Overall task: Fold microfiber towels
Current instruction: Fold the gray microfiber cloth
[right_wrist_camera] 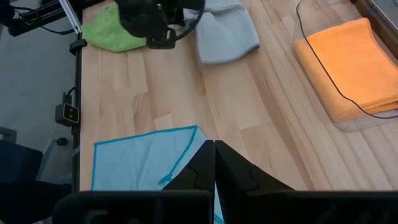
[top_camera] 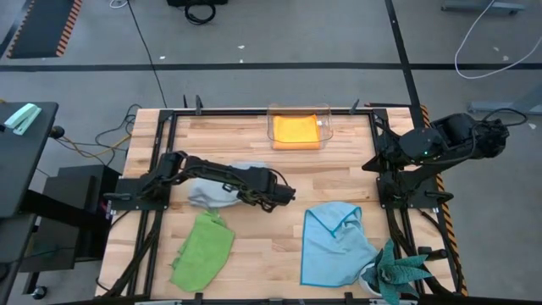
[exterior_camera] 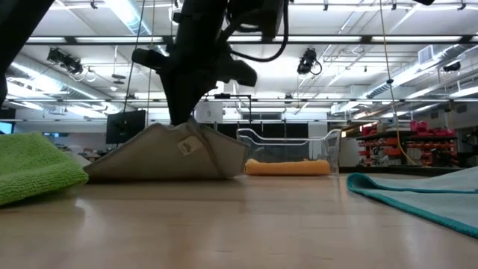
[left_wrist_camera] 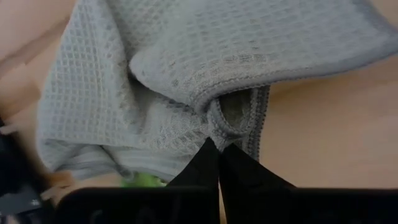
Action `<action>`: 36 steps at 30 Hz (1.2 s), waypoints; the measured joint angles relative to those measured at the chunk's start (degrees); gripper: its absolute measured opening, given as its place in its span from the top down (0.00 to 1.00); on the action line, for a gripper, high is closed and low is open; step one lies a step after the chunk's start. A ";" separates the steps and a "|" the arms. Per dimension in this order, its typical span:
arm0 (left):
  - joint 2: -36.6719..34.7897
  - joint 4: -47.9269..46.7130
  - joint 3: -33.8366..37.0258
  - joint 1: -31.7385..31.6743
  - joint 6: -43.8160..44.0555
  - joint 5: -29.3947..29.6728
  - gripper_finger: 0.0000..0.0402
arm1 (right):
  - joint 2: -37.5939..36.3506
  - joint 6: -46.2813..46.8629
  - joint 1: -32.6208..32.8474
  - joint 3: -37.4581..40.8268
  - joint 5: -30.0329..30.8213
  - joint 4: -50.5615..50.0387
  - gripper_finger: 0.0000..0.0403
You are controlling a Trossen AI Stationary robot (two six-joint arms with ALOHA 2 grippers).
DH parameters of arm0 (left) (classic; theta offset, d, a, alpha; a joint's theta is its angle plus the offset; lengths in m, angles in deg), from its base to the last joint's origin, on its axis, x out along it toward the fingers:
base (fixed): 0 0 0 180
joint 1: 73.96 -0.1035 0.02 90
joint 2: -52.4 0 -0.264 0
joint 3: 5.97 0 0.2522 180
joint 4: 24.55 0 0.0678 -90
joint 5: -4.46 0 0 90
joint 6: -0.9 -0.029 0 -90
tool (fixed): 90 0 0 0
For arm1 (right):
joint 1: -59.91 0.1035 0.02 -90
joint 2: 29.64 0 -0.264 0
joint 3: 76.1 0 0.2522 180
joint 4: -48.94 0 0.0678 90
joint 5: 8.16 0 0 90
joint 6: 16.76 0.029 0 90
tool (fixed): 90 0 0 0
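Left gripper (left_wrist_camera: 219, 151): jaws clamped on a fold of the grey towel (top_camera: 222, 188), mid-bench, tented up.
Right gripper (right_wrist_camera: 214, 149): jaws together, holding nothing, above the bench's right edge.
Orange towel (top_camera: 296, 131): folded in the clear box (top_camera: 325, 124).

Left arm (top_camera: 212, 180) stretches low across the table toward the middle, elbow bent, wrist angled down. Left gripper (left_wrist_camera: 219, 151) has its fingers pressed together, pinching a fold of the grey towel (left_wrist_camera: 186, 68). Right arm (top_camera: 440, 146) sits folded back at its own side, right gripper (right_wrist_camera: 214, 149) closed, tips meeting, holding nothing.
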 joint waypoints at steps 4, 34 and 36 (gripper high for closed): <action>-0.17 2.83 -0.01 1.03 1.05 -1.39 0.97 | 0.00 0.00 0.00 0.00 0.00 0.71 0.97; -0.35 7.27 0.62 0.15 -6.26 -11.29 0.60 | 0.07 0.15 0.02 0.00 -0.02 1.49 0.97; -0.34 7.34 0.62 0.10 -4.81 -11.60 0.60 | 0.07 0.13 0.00 0.00 0.00 1.49 0.97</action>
